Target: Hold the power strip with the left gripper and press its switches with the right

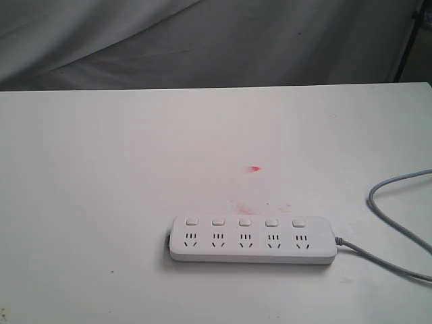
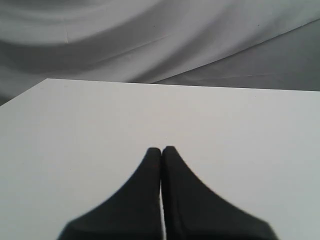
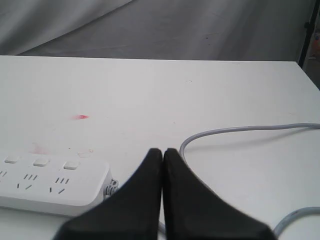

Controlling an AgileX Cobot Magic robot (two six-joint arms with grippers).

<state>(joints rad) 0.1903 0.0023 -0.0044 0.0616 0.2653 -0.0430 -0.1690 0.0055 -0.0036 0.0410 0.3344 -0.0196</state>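
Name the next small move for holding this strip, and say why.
Probably open the left tool and swing it toward the cord-free end of the power strip. The strip lies untouched on the table, the left tool is shut over bare tabletop with no strip in its view, and the right tool, also shut, sits by the cord end.

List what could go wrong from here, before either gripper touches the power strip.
1. The power strip lies loose on the table, and the left gripper is shut over bare surface; a press before it is held would likely push it aside.
2. The grey cord loops close by the right gripper; that arm may snag it and drag the strip.
3. The switches are small and sit right beside the sockets, so a press could land off target.
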